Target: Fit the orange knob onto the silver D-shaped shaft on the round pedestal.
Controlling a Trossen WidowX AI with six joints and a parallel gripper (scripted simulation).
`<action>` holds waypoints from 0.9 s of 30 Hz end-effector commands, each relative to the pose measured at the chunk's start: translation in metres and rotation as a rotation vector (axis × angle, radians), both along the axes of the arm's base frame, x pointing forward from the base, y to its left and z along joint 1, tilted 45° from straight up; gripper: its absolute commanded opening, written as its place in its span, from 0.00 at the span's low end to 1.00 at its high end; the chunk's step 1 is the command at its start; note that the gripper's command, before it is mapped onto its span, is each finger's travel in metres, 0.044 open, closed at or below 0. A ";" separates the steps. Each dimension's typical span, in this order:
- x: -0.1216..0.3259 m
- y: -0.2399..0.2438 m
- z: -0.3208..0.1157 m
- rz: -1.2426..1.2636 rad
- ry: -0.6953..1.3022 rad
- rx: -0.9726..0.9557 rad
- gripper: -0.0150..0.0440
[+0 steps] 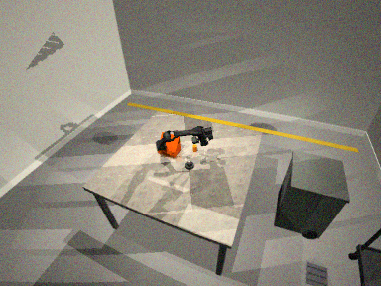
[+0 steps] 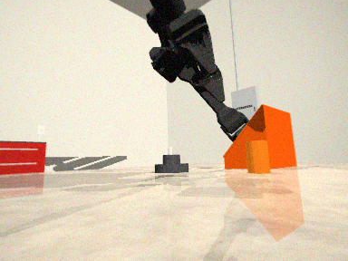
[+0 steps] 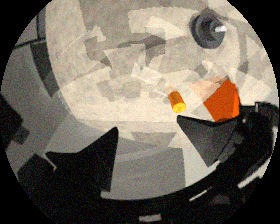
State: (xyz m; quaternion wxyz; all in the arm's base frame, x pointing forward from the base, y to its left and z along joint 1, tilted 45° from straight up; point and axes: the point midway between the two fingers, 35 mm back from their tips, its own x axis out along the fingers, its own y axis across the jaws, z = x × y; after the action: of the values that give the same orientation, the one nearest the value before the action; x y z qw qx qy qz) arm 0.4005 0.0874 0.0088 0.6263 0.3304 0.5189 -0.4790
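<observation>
- Your black parallel-jaw gripper (image 1: 204, 135) (image 3: 148, 123): wide, nothing held.
- Orange cylindrical knob (image 1: 194, 148) (image 2: 258, 157) (image 3: 177, 101): upright on tbl, below gripper, btwn fingertips & round dark pedestal (image 1: 189, 165) (image 2: 171, 167) (image 3: 204, 35) in wrist cam.

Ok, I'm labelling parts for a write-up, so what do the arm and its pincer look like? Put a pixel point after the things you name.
The arm (image 1: 185, 133) (image 2: 206, 92) is black throughout, made of chunky, angular segments with slimmer links between. The pincer (image 1: 204, 135) (image 3: 148, 123) is dark too, its two fingers broad and wedge-shaped, narrowing to pointed tips in the wrist view. No lettering is legible on either.
</observation>
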 end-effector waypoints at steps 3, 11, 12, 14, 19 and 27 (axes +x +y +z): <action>-0.084 0.025 -0.035 -0.073 0.102 -0.396 1.00; -0.099 0.027 -0.036 -0.069 0.090 -0.496 1.00; -0.099 0.027 -0.036 -0.069 0.090 -0.496 1.00; -0.099 0.027 -0.036 -0.069 0.090 -0.496 1.00; -0.103 0.004 -0.060 -0.069 0.089 -0.497 1.00; -0.104 -0.008 -0.071 -0.069 0.089 -0.498 1.00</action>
State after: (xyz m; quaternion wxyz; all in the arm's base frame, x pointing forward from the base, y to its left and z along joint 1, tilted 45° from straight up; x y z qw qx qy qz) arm 0.2983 0.0894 -0.0546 0.6478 0.1674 0.4005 -0.6260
